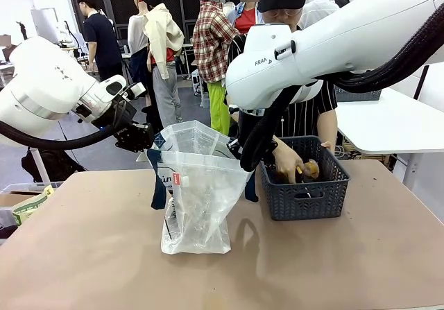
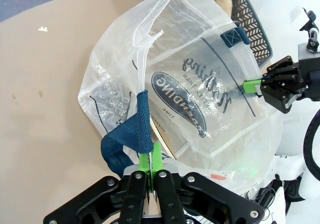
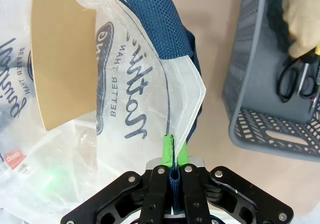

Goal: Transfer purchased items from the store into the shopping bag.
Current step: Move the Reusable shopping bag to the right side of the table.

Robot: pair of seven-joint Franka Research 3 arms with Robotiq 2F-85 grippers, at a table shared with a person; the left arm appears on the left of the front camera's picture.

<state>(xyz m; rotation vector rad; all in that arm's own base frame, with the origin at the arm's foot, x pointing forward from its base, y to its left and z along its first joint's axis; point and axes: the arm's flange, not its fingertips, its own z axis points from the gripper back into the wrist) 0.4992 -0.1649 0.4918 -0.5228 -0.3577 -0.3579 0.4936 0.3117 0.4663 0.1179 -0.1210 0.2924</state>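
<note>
The shopping bag (image 1: 198, 199) stands open in the middle of the table, translucent white with navy straps. My left gripper (image 1: 147, 141) is shut on its rim and strap at the left (image 2: 152, 168). My right gripper (image 1: 244, 159) is shut on the opposite strap and rim (image 3: 174, 156); its green pads (image 2: 252, 86) show across the bag's mouth. A flat brown box (image 3: 62, 58) lies inside the bag (image 2: 200, 93). The store, a dark lattice basket (image 1: 305, 200), sits right of the bag. A person's hand (image 1: 286, 161) reaches into it, by a brownish item (image 1: 311, 168).
Black scissors (image 3: 295, 78) lie in the basket (image 3: 250, 58) beside the person's hand (image 3: 302, 18). A white table (image 1: 388, 123) stands behind on the right. Low clutter (image 1: 28, 206) sits off the table's left edge. The tan tabletop (image 1: 347, 268) lies bare in front.
</note>
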